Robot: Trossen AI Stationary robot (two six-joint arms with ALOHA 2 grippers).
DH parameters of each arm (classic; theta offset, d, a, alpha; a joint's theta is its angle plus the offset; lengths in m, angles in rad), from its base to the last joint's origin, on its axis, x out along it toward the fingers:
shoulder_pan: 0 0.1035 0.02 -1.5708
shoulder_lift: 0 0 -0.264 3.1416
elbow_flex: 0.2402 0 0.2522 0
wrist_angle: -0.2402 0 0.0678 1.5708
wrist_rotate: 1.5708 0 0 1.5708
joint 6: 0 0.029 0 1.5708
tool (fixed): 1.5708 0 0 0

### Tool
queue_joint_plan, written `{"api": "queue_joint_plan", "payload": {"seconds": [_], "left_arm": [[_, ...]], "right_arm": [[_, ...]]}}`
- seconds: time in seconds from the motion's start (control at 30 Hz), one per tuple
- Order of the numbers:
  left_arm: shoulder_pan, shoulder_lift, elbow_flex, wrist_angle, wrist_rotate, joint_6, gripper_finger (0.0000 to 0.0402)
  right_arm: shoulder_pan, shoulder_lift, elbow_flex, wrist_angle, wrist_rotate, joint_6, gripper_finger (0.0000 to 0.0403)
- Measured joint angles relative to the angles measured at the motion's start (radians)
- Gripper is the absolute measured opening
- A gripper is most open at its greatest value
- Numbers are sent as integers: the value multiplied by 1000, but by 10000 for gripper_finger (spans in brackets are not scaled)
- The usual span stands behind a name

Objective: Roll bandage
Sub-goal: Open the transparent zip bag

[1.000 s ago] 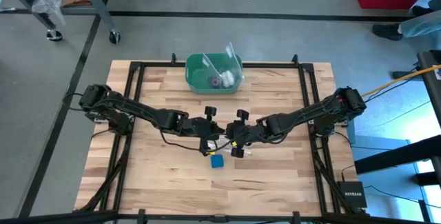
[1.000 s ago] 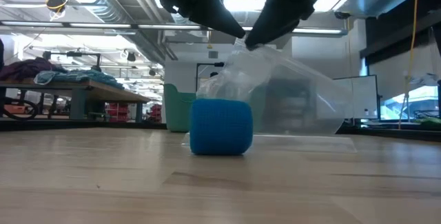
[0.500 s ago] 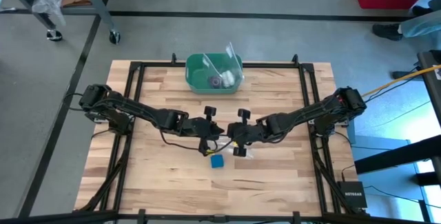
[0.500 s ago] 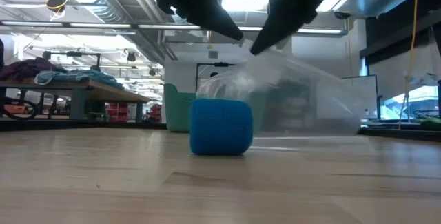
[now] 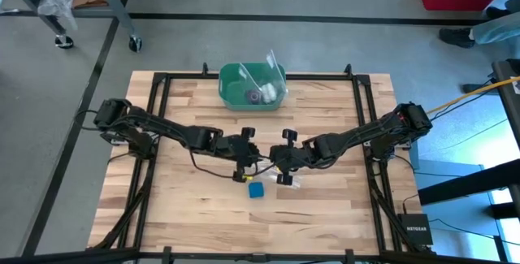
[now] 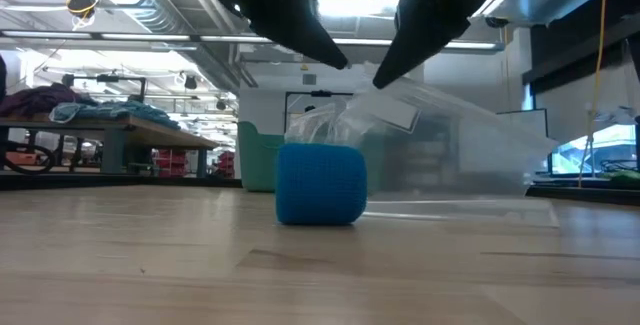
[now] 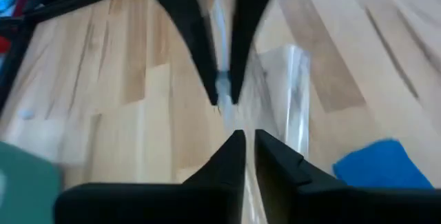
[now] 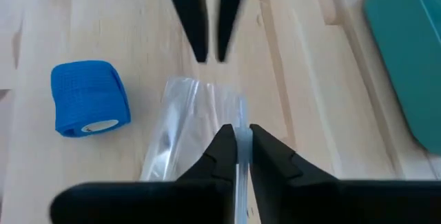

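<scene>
bandage: the blue roll [image 5: 257,191] is already wound up tight, sitting on the table [image 5: 187,215] just in front of both grippers, nobody touching it

handling guess: looks soft, light and squishy, grippy fabric, nothing fragile; I'd pinch it across the round sides

plastic bag [image 8: 200,124]: clear and floppy, right beside the roll

right gripper [image 8: 239,143]: clamped on the bag's edge

left gripper [image 7: 247,144]: fingers nearly together, honestly can't tell if it has the bag

green bin [image 5: 252,85]: well apart at the far edge

room: lots of bare wood around the roll, front edge not close
</scene>
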Motion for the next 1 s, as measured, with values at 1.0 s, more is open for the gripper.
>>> {"api": "queue_joint_plan", "payload": {"seconds": [1.0], "left_arm": [[71, 100, -132, 422, 125, -41, 88]], "right_arm": [[0, 0, 0, 3, -2, 1, 40]]}}
